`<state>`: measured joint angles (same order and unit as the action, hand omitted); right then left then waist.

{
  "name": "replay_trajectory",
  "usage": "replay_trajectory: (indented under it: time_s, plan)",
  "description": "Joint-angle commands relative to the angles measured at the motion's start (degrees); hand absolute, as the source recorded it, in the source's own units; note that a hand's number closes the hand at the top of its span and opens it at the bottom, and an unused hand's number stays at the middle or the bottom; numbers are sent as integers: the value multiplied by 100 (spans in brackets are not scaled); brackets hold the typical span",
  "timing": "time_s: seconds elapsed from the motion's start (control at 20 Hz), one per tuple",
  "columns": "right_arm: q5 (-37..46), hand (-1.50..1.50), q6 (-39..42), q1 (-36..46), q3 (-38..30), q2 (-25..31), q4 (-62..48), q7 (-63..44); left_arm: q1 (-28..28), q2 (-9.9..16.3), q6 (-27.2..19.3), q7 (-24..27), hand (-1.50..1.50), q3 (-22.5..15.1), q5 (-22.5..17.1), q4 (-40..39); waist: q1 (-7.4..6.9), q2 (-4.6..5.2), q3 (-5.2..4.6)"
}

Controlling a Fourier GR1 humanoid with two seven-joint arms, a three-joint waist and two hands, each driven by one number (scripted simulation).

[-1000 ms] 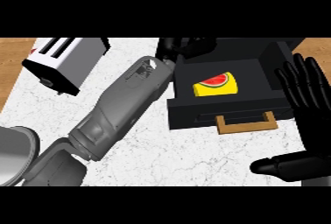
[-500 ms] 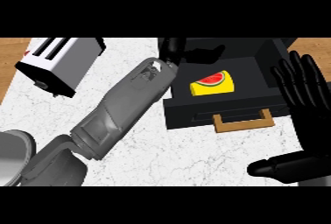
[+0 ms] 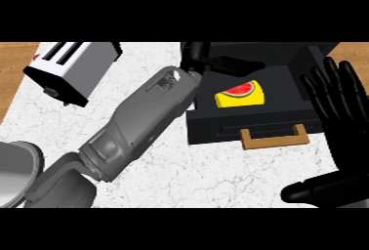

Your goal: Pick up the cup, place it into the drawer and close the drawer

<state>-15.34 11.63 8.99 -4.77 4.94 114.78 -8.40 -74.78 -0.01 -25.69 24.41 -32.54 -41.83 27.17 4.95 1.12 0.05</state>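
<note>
Yellow cup with watermelon print point(image 3: 240, 94): lying inside open black drawer with wooden handle point(image 3: 274, 137), placement apparently done; closing outstanding. Left hand point(image 3: 216, 61): above drawer's back, fingers curled, apparently empty. Right hand point(image 3: 340, 105): open, beside drawer. White marble worktop point(image 3: 216, 176); white toaster point(image 3: 72, 68).

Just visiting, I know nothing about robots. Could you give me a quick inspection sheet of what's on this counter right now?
Surface: white marbled counter, wood at the far corners.
Job's things: black drawer open, wooden handle facing the robot; a yellow cup with a watermelon picture lies inside.
Clutter: white toaster far left; grey round object at the left edge.
Hands: left hand over the drawer's back, fingers cannot be judged; right hand open beside the drawer.
Cables: nothing seen.
Surroundings: nothing seen.
</note>
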Motion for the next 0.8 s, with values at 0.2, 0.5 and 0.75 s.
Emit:
replay_trajectory:
  time_s: [0.2, 0.5, 0.75]
  plan:
    - [-538, 150, 274, -227, -373, 292, 151, -153, 302, 83, 434, 236, -150, 528, -296, 572, -452, -117, -5]
    - [-72, 150, 767, -346, -166, 917, 691, -361, 758, 527, 73, -35, -150, 765, -371, 1465, -576, -172, -10]
    - [513, 150, 875, -531, 43, 957, 623, -263, 1674, 1211, -72, -534, -150, 841, -437, 2639, -681, -183, -9]
